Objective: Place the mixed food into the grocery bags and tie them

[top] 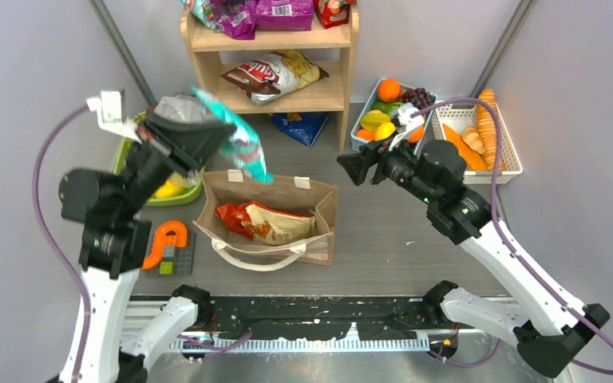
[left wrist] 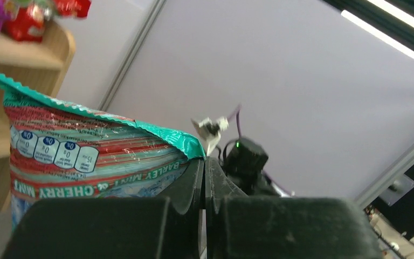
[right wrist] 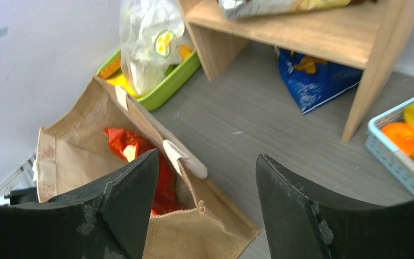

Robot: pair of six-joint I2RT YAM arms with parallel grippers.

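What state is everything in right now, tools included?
tote: upright, mouth open, handles untied.
red-orange packet: lying inside the tote.
left tool: shut on the teal packet.
teal packet: held aloft, not yet in the tote.
right tool: open, empty.
clear bag: standing in the green basket.

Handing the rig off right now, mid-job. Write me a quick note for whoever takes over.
Grippers: left gripper shut on a teal snack packet, held above the far edge of the burlap tote. The right gripper is open and empty, to the right of the tote.
Done: one red-orange packet lies in the tote.
Left: drop the teal packet in. The packets on the wooden shelf and the fruit in the blue basket are not yet bagged. The clear plastic bag sits in the green basket. Tote not tied.
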